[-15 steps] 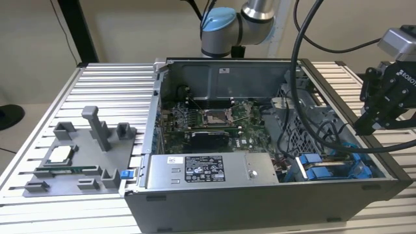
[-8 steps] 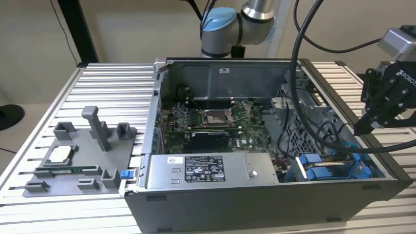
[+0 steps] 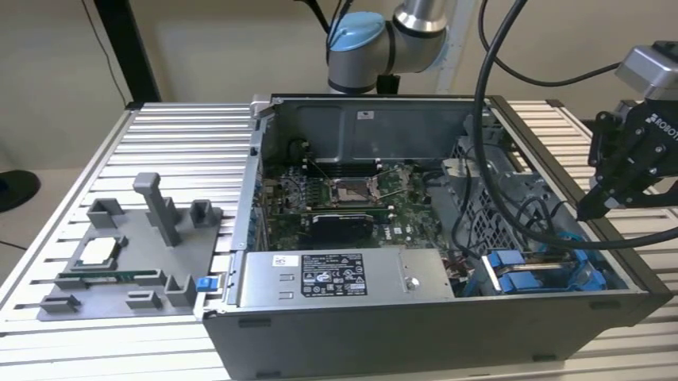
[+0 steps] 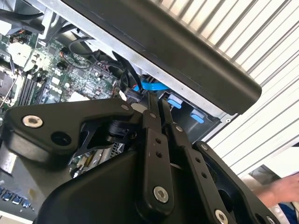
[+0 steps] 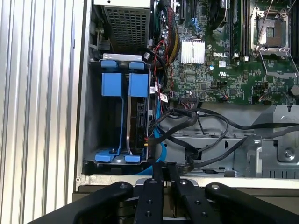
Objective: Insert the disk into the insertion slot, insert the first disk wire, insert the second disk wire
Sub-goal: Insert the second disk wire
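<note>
Blue-framed disk sits in its slot inside the open computer case. Black wires lie beside it. The gripper has its fingers pressed together, holding a black wire.

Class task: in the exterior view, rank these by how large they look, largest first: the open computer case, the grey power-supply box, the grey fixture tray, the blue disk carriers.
1. Computer case
2. Fixture tray
3. Power-supply box: close to the tray, so that order is unsure
4. Blue disk carriers
</note>
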Available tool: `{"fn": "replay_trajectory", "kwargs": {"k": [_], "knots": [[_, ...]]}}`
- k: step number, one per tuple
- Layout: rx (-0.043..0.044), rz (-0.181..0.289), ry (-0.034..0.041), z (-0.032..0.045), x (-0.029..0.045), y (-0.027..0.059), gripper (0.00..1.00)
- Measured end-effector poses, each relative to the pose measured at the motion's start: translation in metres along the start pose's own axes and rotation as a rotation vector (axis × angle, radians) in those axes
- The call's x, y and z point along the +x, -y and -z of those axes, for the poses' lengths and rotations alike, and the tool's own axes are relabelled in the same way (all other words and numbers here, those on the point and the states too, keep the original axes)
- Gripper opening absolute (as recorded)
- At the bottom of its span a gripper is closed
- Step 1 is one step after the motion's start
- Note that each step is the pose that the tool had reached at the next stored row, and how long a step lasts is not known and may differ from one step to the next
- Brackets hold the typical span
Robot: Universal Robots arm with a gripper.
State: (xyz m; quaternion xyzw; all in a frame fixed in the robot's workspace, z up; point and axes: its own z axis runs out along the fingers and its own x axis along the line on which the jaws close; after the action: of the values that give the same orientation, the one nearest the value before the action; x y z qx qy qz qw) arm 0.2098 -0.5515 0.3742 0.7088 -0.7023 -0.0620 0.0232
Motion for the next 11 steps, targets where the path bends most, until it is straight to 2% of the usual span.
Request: {"fn": "replay_trajectory", "kwargs": {"k": [6, 11], "knots": [[0.0000, 0.000, 0.0008, 0.0009, 0.0001, -0.0003, 0.00], [0.0006, 0.000, 0.0007, 0.0081, -0.0004, -0.0088, 0.00]]}}
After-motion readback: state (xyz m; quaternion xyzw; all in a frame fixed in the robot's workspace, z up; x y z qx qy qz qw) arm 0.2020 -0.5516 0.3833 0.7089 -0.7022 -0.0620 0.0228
